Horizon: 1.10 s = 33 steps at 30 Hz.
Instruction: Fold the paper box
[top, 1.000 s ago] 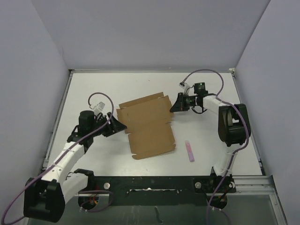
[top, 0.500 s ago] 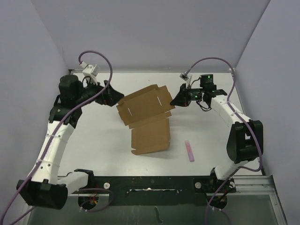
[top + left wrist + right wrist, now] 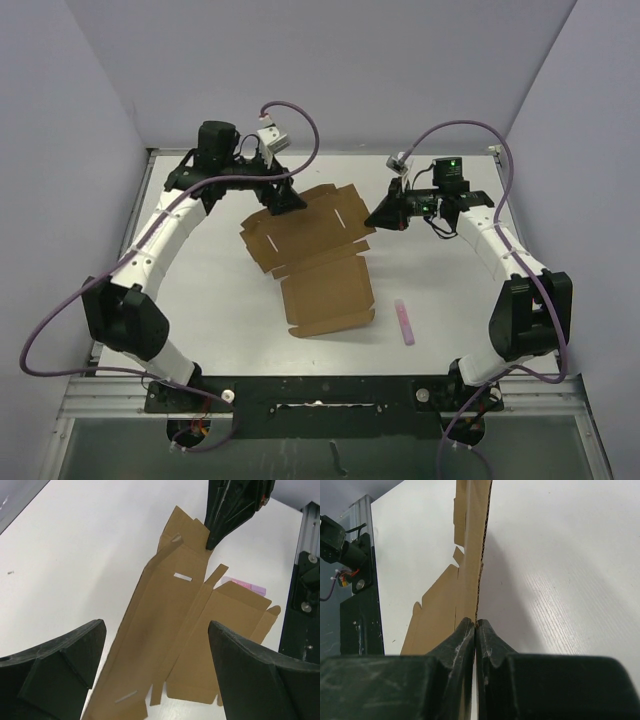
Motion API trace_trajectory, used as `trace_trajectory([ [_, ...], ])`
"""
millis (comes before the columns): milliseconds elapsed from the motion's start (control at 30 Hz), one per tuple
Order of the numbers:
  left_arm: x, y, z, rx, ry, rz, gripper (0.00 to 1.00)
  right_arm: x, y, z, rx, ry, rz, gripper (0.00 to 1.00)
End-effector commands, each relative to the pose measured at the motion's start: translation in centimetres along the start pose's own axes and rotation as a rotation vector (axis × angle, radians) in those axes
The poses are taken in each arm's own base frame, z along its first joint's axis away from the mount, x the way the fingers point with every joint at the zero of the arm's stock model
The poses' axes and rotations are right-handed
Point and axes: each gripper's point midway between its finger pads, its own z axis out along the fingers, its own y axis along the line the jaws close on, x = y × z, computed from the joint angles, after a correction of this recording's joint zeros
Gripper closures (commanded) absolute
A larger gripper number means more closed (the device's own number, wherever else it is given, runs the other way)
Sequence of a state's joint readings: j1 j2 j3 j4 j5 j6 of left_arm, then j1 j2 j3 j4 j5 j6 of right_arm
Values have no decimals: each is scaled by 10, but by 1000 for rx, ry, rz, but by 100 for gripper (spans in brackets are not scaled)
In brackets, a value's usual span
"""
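The paper box (image 3: 325, 285) is a brown cardboard sheet with flaps and slots. Its near panel lies flat on the table and its rear panel is lifted. My right gripper (image 3: 373, 219) is shut on the rear panel's right edge, and the right wrist view shows the jaws (image 3: 476, 622) pinching the thin cardboard edge (image 3: 470, 555). My left gripper (image 3: 284, 200) hangs open over the rear panel's far left part. In the left wrist view its fingers (image 3: 156, 630) stand wide apart above the cardboard (image 3: 170, 610), holding nothing, and the right gripper (image 3: 232, 507) shows at the sheet's far corner.
A small pink stick (image 3: 405, 322) lies on the white table (image 3: 200, 290) right of the box's near panel; it also shows in the left wrist view (image 3: 242, 583). Grey walls enclose the table on three sides. The black base rail (image 3: 320, 390) runs along the near edge.
My left arm has swung from the box's left side round to the back, and its gripper now hangs open over the box. My right gripper has lifted the rear panel off the table.
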<state>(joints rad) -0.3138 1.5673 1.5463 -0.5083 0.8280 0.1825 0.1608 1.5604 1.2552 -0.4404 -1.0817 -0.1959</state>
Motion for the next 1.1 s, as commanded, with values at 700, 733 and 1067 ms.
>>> trace_trajectory([
  [700, 8, -12, 31, 155, 52, 26, 100, -30, 30, -8, -110, -61, -96, 88],
  [733, 2, -12, 25, 144, 21, 9, 100, -31, 30, -10, -112, -65, -94, 75],
  [1067, 3, -8, -70, -219, -432, -361, 100, -43, 24, -57, -55, -188, -50, 9],
])
